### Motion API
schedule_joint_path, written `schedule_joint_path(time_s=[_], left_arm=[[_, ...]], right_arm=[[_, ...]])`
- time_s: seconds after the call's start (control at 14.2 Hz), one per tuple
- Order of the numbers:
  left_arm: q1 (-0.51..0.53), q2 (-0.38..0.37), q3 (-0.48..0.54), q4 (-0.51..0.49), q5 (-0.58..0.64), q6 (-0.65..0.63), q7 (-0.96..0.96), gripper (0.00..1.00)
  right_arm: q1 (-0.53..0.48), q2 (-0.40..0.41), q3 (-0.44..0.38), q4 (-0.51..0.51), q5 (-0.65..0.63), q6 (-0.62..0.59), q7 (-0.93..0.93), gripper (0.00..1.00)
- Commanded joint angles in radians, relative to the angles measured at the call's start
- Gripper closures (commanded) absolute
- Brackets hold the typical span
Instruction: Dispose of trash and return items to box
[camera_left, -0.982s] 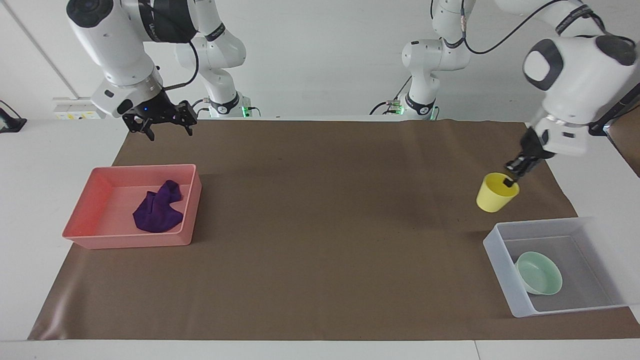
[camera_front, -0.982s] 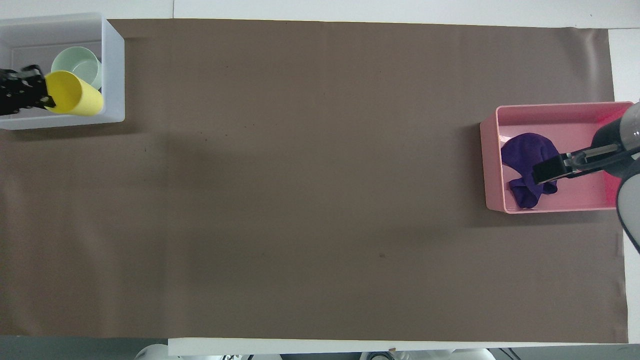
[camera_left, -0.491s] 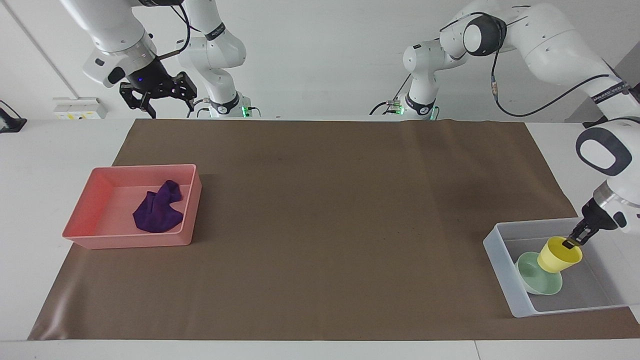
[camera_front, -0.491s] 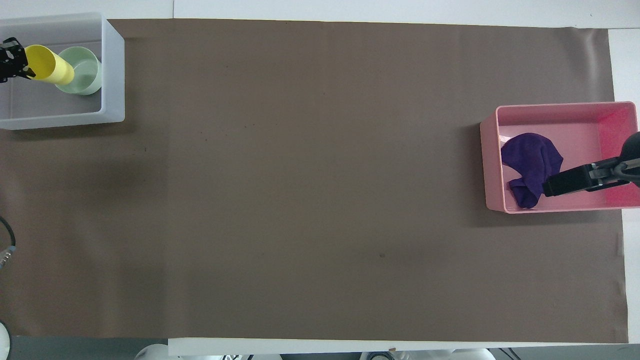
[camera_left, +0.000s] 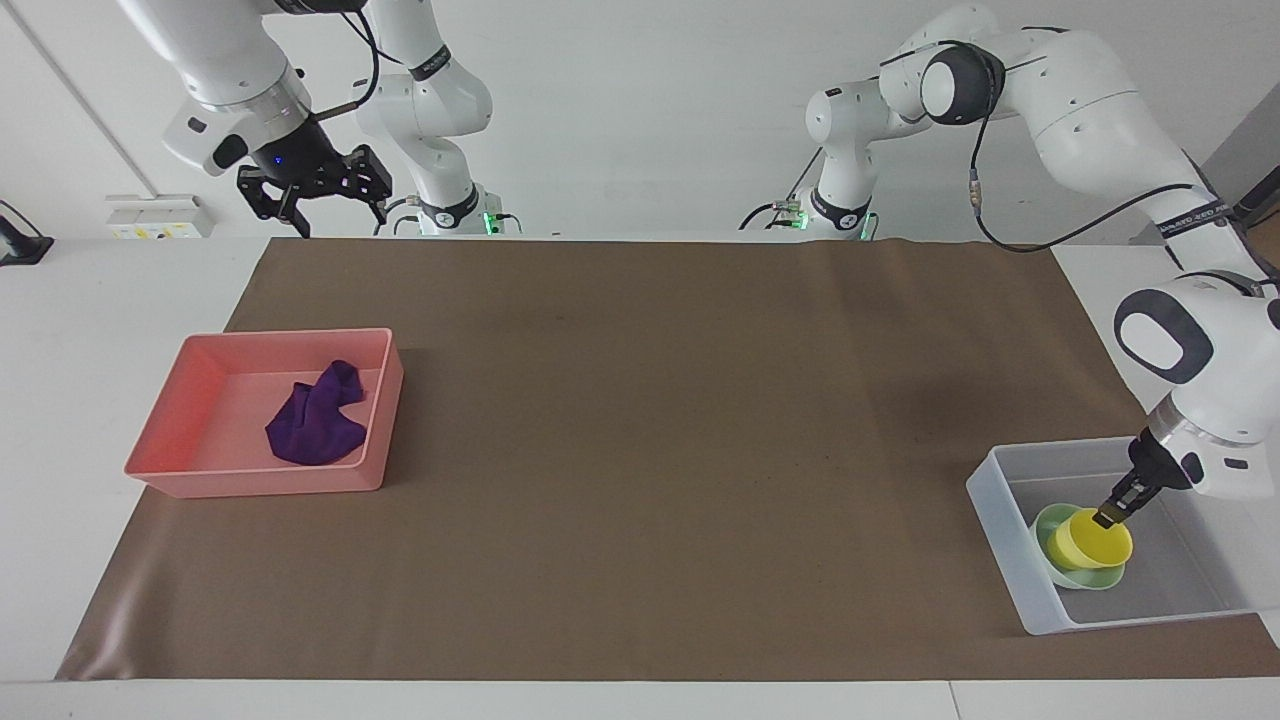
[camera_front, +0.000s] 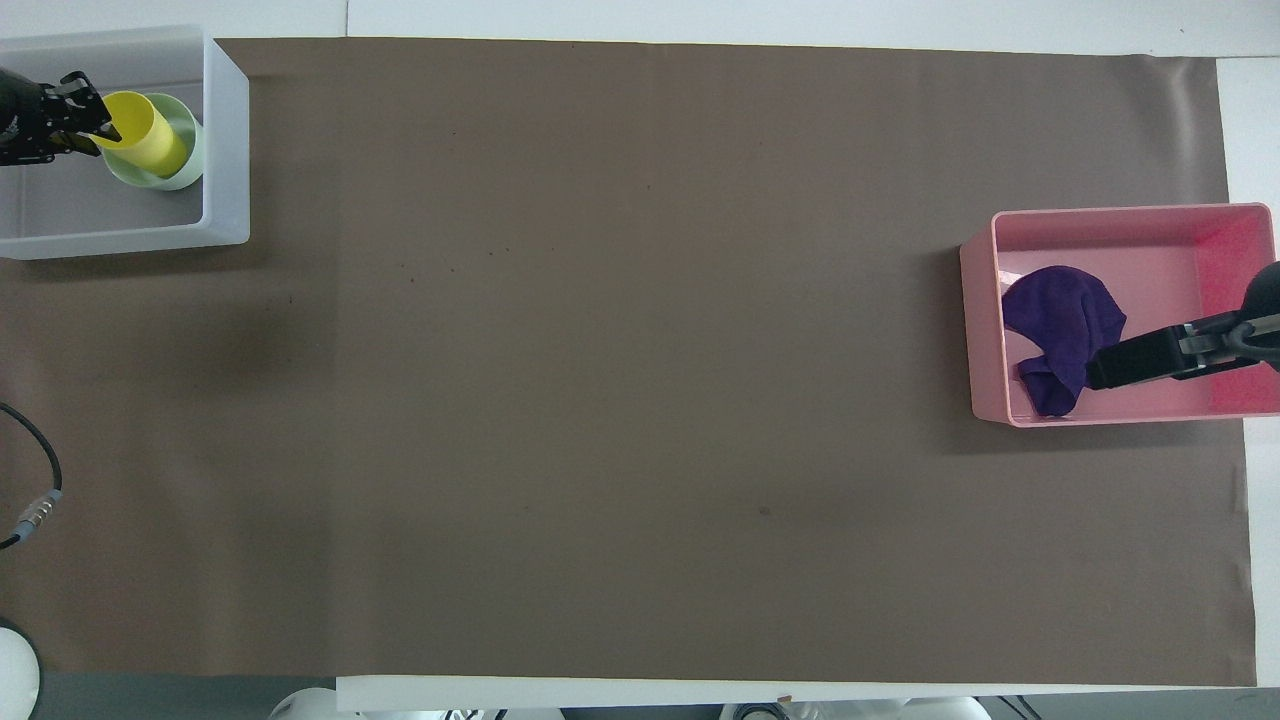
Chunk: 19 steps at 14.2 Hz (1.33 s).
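My left gripper (camera_left: 1108, 517) (camera_front: 98, 127) is opening at the rim of the yellow cup (camera_left: 1088, 539) (camera_front: 148, 144). The cup sits inside the mint-green bowl (camera_left: 1048, 530) (camera_front: 190, 150), which lies in the translucent white-grey bin (camera_left: 1000, 512) (camera_front: 226, 150) at the left arm's end of the table. The purple rag (camera_left: 315, 418) (camera_front: 1062, 322) lies in the pink tray (camera_left: 200, 470) (camera_front: 982, 330) at the right arm's end. My right gripper (camera_left: 318, 205) (camera_front: 1110, 364) is open and empty, raised high near the robots' edge of the table; in the overhead view it covers part of the tray.
A brown mat (camera_left: 640, 450) (camera_front: 620, 380) covers the table between the tray and the bin. A cable (camera_front: 30, 500) hangs in at the left arm's end in the overhead view.
My left gripper carried the yellow cup from above the mat into the bin and lowered it into the green bowl. My right gripper rose from above the tray and now holds still.
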Motion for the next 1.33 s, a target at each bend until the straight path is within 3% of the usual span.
schedule_joint_path(time_s=[0.0, 0.07, 0.28, 0.42, 0.7, 0.91, 1.26], left_arm=[[-0.012, -0.184, 0.017, -0.126, 0.002, -0.093, -0.001, 0.0], [-0.01, -0.275, 0.017, -0.188, 0.002, -0.188, 0.002, 0.0], [-0.06, -0.582, 0.014, -0.493, 0.039, -0.218, 0.04, 0.0], [-0.093, -0.704, 0.006, -0.569, 0.096, -0.304, 0.122, 0.0], [-0.148, -0.729, -0.014, -0.411, 0.123, -0.552, 0.199, 0.0], [-0.157, -0.62, -0.02, -0.24, 0.116, -0.582, 0.208, 0.0], [-0.183, -0.624, -0.023, -0.237, 0.122, -0.66, 0.257, 0.0]], right_arm=[[-0.001, -0.025, 0.006, -0.041, -0.036, 0.032, 0.011, 0.01], [-0.003, -0.025, 0.006, -0.041, -0.036, 0.029, 0.011, 0.01], [-0.004, -0.025, 0.006, -0.041, -0.036, 0.026, 0.012, 0.01], [-0.006, -0.025, 0.006, -0.041, -0.034, 0.023, 0.012, 0.01], [-0.009, -0.026, 0.006, -0.043, -0.034, 0.021, 0.012, 0.01], [-0.009, -0.026, 0.006, -0.041, -0.034, 0.023, 0.012, 0.01], [-0.004, -0.026, 0.006, -0.043, -0.034, 0.024, 0.012, 0.01]])
